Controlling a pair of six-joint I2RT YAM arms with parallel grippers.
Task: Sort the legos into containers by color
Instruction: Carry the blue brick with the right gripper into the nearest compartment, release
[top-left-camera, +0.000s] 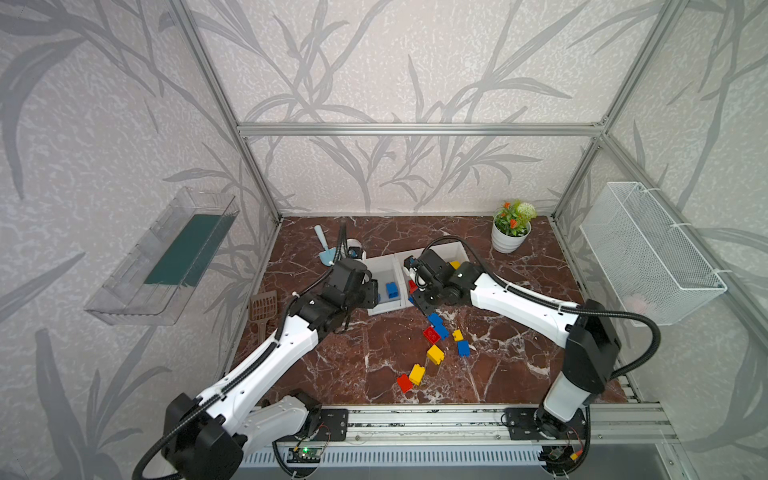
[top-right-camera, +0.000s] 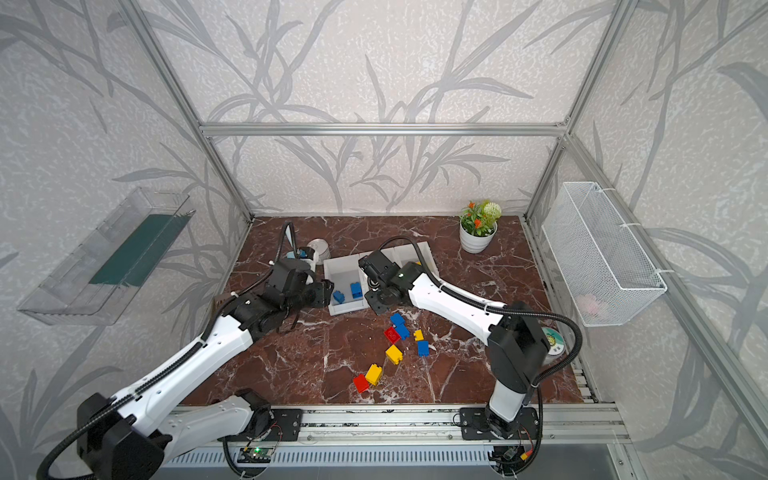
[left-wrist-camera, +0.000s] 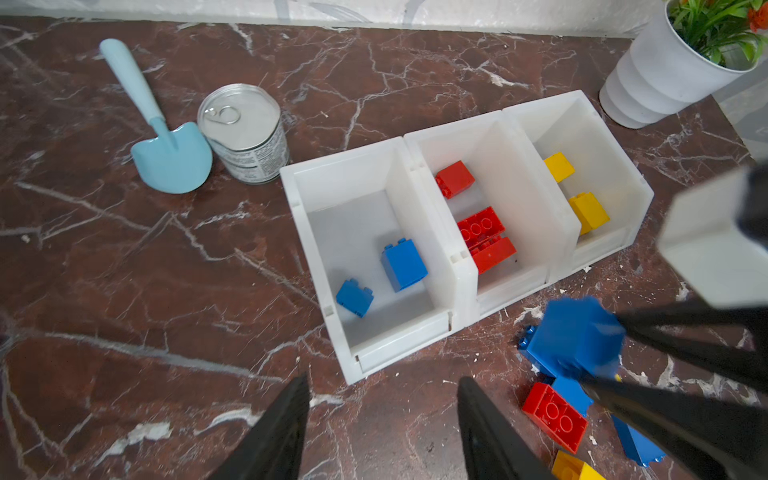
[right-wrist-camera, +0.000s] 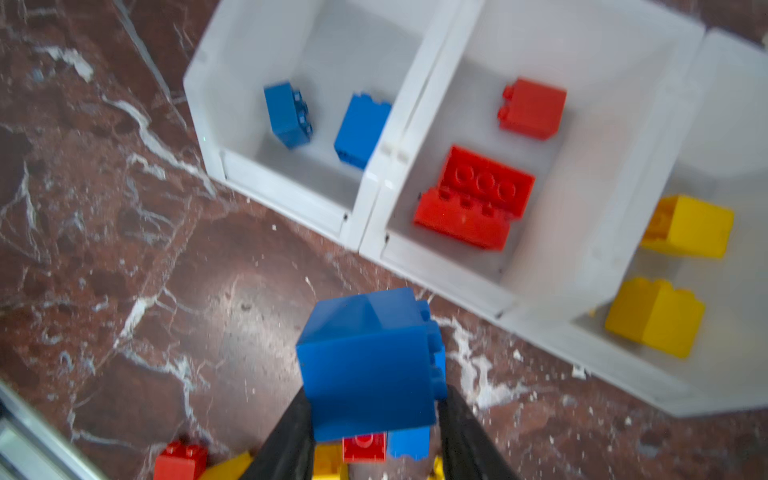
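Red-brown marble bench (top-left-camera: 332, 374) | right gripper (right-wrist-camera: 374, 415) squeezes a blue lego (right-wrist-camera: 368, 361), at 6 o'clock of the containers (left-wrist-camera: 457, 266) | left gripper (left-wrist-camera: 382, 399) apart, holding nothing

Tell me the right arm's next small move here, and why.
The right gripper has its jaws shut on a blue brick; probably carry it over the end bin that holds two blue bricks and release it there.
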